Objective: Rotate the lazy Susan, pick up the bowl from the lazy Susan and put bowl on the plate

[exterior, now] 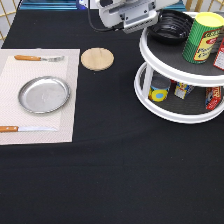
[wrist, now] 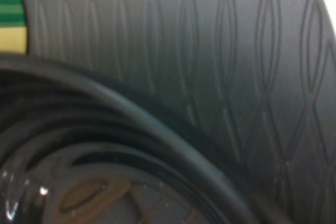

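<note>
Nearest, at the exterior view's bottom: bare black worktop (exterior: 110,185).

Middle left: pale placemat (exterior: 37,95) carrying the plate (exterior: 44,94), nothing in it. Knife (exterior: 27,129) just below the plate, fork (exterior: 39,58) above it, both on the mat. Delivery onto the plate not yet done.

Beyond the mat's right edge: wooden coaster (exterior: 97,58), lying between the plate and the lazy Susan (exterior: 172,107).

Right: lazy Susan, lower tier stocked with a small can and boxes; upper tier bearing a green can (exterior: 202,37) just beside the bowl (exterior: 172,26).

Farthest, top centre: tool (exterior: 155,22) at the bowl's left rim, body touching or nearly touching it. Fingers hidden behind the housing; apart or together cannot be told. Bowl resting on the upper tier, not visibly lifted. Wrist view filled by the bowl's ridged rim (wrist: 112,165) against the grey tier surface (wrist: 225,75).

Judged progress: approach stage reached, lift and transfer outstanding. Green can close by the bowl; coaster on the way towards the plate.
</note>
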